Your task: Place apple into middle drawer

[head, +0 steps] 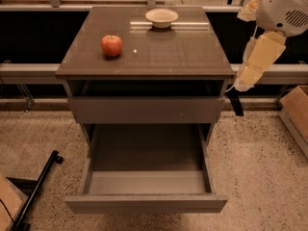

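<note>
The red apple [111,45] sits on the left part of the cabinet top [183,52]. The middle drawer [147,203] is pulled far out below, and its pale grey floor [149,182] holds nothing. My arm [260,56] hangs down at the right of the cabinet, cream-covered under a white joint. My gripper [236,103] is a cream piece at its lower end, beside the cabinet's right edge. It is higher than the closed front panel [144,109], far from the apple and empty.
A shallow cream bowl [161,17] stands at the back of the cabinet top. A cardboard box [296,113] lies on the floor at the right. A black stand leg [37,189] lies at the lower left. A metal rail [29,71] runs behind the cabinet.
</note>
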Controlling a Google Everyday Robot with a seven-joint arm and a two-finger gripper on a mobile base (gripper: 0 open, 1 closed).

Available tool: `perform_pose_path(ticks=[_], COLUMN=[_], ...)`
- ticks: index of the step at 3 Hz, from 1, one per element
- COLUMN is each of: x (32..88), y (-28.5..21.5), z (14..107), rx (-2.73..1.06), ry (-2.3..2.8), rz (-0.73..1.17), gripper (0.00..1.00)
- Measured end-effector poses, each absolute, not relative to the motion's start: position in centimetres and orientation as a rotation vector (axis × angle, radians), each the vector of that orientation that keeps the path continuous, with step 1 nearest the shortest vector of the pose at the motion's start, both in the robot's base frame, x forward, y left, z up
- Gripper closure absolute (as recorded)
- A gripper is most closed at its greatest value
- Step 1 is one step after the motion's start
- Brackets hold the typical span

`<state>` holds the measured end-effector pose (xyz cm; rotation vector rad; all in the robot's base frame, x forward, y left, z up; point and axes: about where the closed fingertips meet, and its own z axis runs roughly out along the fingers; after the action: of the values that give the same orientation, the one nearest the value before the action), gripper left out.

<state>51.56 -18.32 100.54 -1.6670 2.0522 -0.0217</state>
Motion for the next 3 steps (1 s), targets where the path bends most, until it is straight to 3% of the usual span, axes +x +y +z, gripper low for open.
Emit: perform_pose_path(ticks=[2, 3], x=[53.7, 59.2], y=[-16.2, -12.5], z=[98.8, 98.0], rx=[-1.58, -1.485], ry=[2.025, 1.947], rz=[0.087, 0.191], gripper=[0.0, 0.0])
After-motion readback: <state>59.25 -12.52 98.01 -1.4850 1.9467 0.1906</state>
